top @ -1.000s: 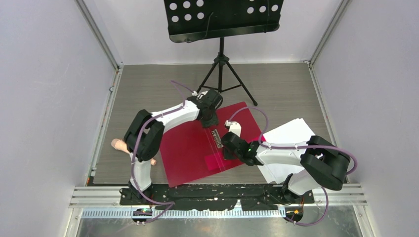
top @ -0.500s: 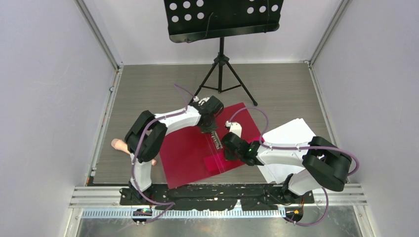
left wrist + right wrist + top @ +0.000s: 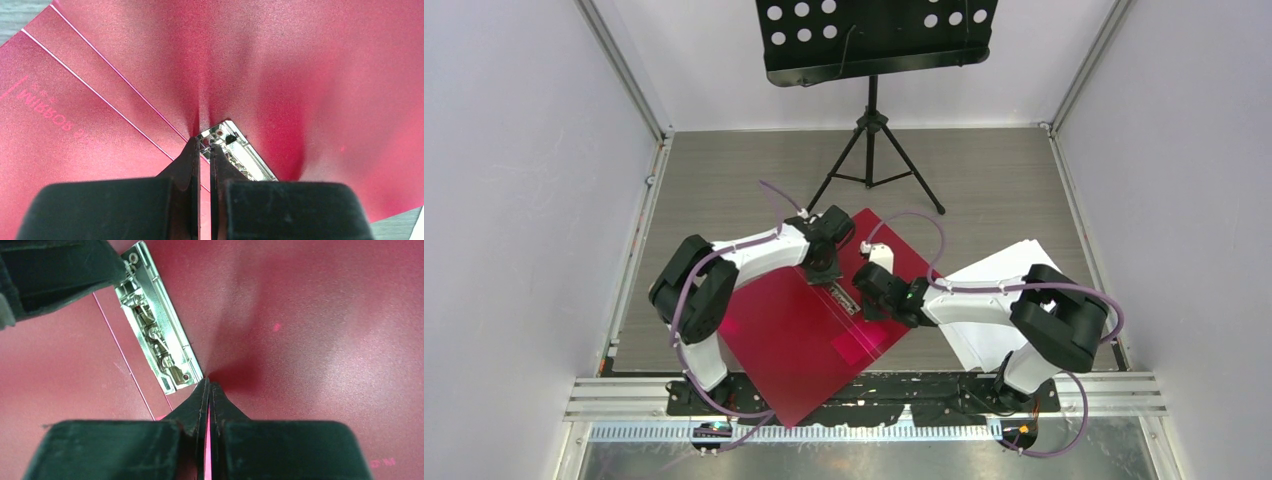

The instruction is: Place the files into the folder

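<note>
Grey tabletop; left gripper, right gripper seemingly resting on folder, lettering illegible.

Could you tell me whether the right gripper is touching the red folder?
Touching. The right wrist view shows the right gripper shut with its tips on the folder, right beside the metal clip.

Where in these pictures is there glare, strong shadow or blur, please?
Left wrist view: the metal clip glints with mirror reflections, a dark shadow runs up the puckered folder above it, and the left pincer looks soft, out of focus. Right wrist view: the metal clip is sharp; a pale sheen lies on the folder right of the right pincer. Top external view: even light, no blur.
</note>
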{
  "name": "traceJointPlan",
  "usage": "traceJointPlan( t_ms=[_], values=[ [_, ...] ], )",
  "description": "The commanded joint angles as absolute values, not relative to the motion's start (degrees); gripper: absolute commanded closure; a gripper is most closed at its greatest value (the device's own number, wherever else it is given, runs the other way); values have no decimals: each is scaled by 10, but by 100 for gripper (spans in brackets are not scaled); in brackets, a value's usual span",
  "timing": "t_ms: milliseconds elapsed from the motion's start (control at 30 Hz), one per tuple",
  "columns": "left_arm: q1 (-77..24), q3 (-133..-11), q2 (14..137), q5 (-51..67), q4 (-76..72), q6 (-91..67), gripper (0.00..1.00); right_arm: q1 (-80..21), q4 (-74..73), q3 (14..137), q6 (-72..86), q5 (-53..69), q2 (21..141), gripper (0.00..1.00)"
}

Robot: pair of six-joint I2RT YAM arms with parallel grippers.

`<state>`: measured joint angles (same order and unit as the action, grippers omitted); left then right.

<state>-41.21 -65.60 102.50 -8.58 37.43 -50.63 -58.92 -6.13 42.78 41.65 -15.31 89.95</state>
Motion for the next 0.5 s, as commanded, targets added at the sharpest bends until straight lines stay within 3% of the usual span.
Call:
traceJointPlan(
  t_ms=[0, 467],
  values=[
    [-396, -631, 1036, -98, 415, -418, 100, -605, -85, 468, 400, -152, 911, 95],
    [-394, -602, 1055, -21, 396, -408, 100, -650, -95, 533, 366, -172, 935, 95]
  ],
)
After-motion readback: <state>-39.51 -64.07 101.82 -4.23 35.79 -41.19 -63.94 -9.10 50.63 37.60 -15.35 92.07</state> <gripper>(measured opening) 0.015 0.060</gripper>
